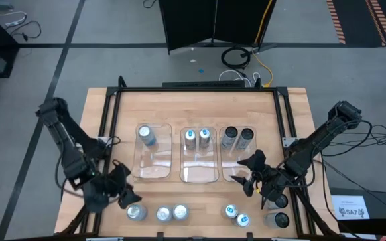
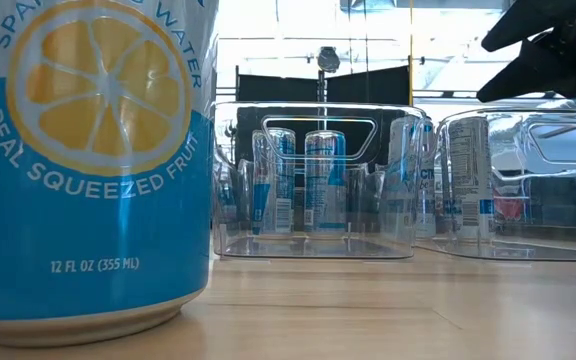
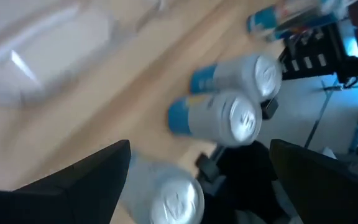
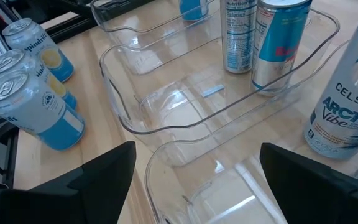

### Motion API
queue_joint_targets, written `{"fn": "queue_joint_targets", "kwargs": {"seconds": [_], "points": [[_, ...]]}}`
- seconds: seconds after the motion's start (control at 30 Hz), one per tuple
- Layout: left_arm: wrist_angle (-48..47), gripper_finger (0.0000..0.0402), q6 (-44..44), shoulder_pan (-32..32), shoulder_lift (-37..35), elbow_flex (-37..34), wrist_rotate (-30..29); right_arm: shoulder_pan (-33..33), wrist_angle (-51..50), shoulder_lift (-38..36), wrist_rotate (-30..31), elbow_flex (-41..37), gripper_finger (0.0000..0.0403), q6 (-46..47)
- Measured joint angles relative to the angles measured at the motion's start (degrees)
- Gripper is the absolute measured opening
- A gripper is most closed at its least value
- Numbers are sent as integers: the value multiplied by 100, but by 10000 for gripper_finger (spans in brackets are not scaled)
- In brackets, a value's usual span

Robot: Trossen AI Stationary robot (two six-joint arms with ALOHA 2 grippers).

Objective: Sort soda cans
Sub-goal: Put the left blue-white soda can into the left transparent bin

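Hovering with fingers spread and empty, the left tool hangs near the worktop's front left, just beside three silver-topped cans in a row. The right tool is likewise open and holds nothing, above the front of the right clear bin, where two dark cans stand. One silver can sits in the left bin, two blue-topped cans in the middle bin. More cans wait at the front right: two blue-topped, two dark.
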Motion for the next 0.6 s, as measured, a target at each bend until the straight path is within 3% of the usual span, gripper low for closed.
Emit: {"fn": "queue_joint_targets", "kwargs": {"seconds": [0.27,0.6], "points": [[-134,393,-1562,-405,702,401,204,0,1,0,-12,0,336,0],[-413,393,-2051,-238,1302,487,978,-1,1,0,-12,0,336,-2]]}}
